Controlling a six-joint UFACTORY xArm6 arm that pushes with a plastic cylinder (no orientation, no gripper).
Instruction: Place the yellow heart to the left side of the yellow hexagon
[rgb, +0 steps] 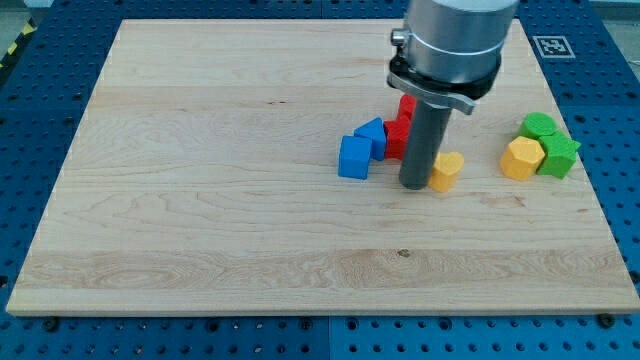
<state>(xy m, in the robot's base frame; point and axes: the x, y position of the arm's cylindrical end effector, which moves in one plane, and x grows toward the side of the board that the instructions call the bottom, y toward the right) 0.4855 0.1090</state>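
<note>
My tip (415, 186) rests on the counter (200, 250), touching or just short of the yellow heart (447, 171), which lies immediately to its right in the view. There is no pincer on this rod, so nothing opens, closes or holds; the rod can only shove.

Further to the view's right of the tip, well clear of the heart, sits the yellow hexagon (522, 158), with two green blocks (551, 144) packed against its far side. To the tip's left lie a blue cube (354, 157) and a second blue block (372, 135); behind the rod, partly hidden, are red blocks (401, 130).

The heart already lies left of the hexagon, but with a gap between them, so I judge the task near its end. To finish well, a short, slow push toward the view's right, square through the heart's middle, should bring it beside the hexagon. Off centre, the heart would likely spin or slip past. Stop before contact, or the hexagon and greens may shift.
</note>
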